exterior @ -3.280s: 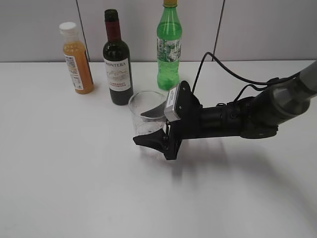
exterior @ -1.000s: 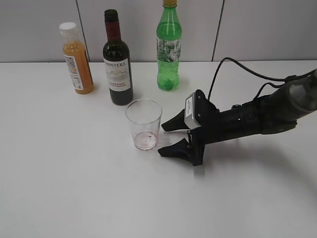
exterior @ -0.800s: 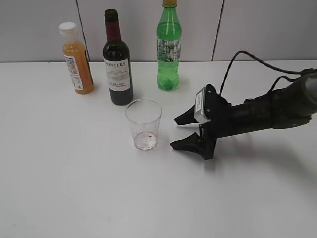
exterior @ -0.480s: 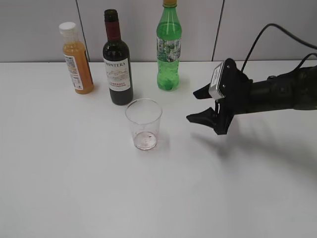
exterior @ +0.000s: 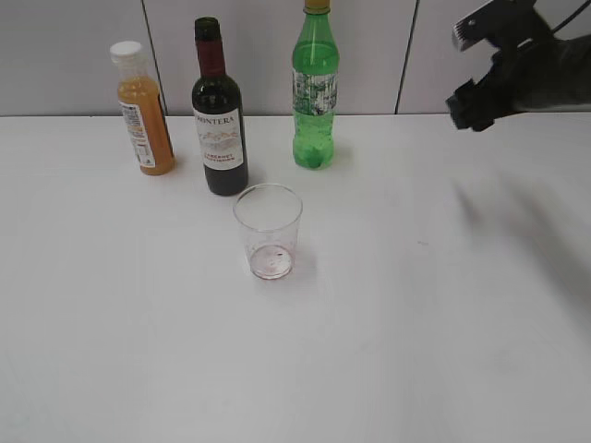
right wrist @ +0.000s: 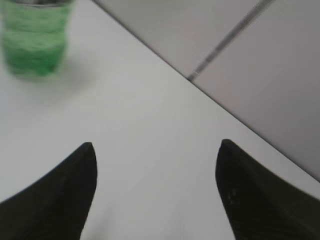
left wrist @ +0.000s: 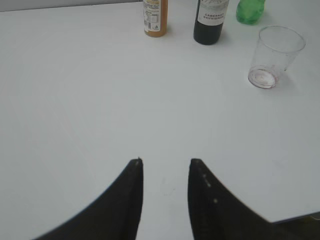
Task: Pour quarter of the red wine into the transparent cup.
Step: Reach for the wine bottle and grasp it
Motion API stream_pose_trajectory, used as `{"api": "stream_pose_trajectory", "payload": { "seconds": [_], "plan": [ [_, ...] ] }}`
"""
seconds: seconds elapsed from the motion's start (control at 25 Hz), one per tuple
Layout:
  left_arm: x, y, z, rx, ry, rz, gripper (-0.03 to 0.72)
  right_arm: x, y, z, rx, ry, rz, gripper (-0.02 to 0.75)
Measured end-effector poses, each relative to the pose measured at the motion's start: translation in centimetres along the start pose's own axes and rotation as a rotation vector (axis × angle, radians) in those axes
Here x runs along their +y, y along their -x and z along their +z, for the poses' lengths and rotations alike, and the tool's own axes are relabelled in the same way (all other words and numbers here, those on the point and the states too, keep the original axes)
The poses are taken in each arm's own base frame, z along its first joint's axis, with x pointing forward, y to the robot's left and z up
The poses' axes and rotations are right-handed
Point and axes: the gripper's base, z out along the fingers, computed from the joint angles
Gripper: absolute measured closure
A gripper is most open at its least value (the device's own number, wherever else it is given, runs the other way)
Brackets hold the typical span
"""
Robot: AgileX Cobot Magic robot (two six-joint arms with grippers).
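The red wine bottle (exterior: 220, 120), dark glass with a maroon neck and a white label, stands upright at the back of the white table. The transparent cup (exterior: 268, 231) stands upright in front of it, with reddish residue at its bottom. My right gripper (exterior: 464, 69) is open and empty, raised at the upper right, far from the cup. In the left wrist view my left gripper (left wrist: 166, 162) is open and empty over bare table, with the cup (left wrist: 275, 55) and the wine bottle (left wrist: 211, 22) far ahead to the right. The right wrist view shows open jaws (right wrist: 157, 144).
An orange juice bottle (exterior: 143, 111) stands left of the wine. A green soda bottle (exterior: 315, 92) stands right of it and shows blurred in the right wrist view (right wrist: 35, 45). A grey panelled wall (exterior: 517, 55) runs behind the table.
My right gripper was around the cup, then let go of it, drew back to the right and rose to the upper right. The cup stays standing on the table.
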Motion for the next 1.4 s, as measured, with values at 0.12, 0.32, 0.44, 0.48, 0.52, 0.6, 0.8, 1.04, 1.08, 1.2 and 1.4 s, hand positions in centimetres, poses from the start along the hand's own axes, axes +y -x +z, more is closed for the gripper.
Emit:
{"api": "stream_pose_trajectory", "payload": {
  "seconds": [0.12, 0.32, 0.44, 0.48, 0.52, 0.6, 0.8, 1.04, 1.08, 1.2, 1.4],
  "plan": [
    [0.0, 0.0, 0.0, 0.0, 0.0, 0.0, 0.447, -2.8, 0.7, -0.8, 0.137, -0.15, 0.179, 0.144],
    [0.0, 0.0, 0.0, 0.0, 0.0, 0.0, 0.447, -5.9, 1.1, -2.6, 0.4, -0.195, 0.38, 0.144],
    [0.0, 0.0, 0.0, 0.0, 0.0, 0.0, 0.447, -6.3, 1.9, -4.0, 0.498, -0.059, 0.461, 0.144],
    [0.0, 0.0, 0.0, 0.0, 0.0, 0.0, 0.447, -6.3, 2.3, -4.6, 0.515, -0.009, 0.482, 0.144],
    [0.0, 0.0, 0.0, 0.0, 0.0, 0.0, 0.447, -6.3, 2.7, -5.3, 0.529, 0.027, 0.497, 0.144],
    [0.0, 0.0, 0.0, 0.0, 0.0, 0.0, 0.447, -6.4, 3.5, -7.1, 0.541, 0.063, 0.505, 0.144],
    [0.0, 0.0, 0.0, 0.0, 0.0, 0.0, 0.447, -6.6, 5.6, -14.0, 0.501, 0.058, 0.494, 0.144],
    [0.0, 0.0, 0.0, 0.0, 0.0, 0.0, 0.447, -3.9, 3.9, -22.3, 0.417, 0.028, 0.488, 0.145],
    [0.0, 0.0, 0.0, 0.0, 0.0, 0.0, 0.447, -3.2, 3.1, -23.4, 0.396, 0.022, 0.49, 0.145],
    [0.0, 0.0, 0.0, 0.0, 0.0, 0.0, 0.447, -1.1, 0.7, -25.8, 0.337, 0.009, 0.496, 0.145],
    [0.0, 0.0, 0.0, 0.0, 0.0, 0.0, 0.447, 2.0, -3.1, -29.0, 0.297, 0.004, 0.504, 0.145]
  ]
}}
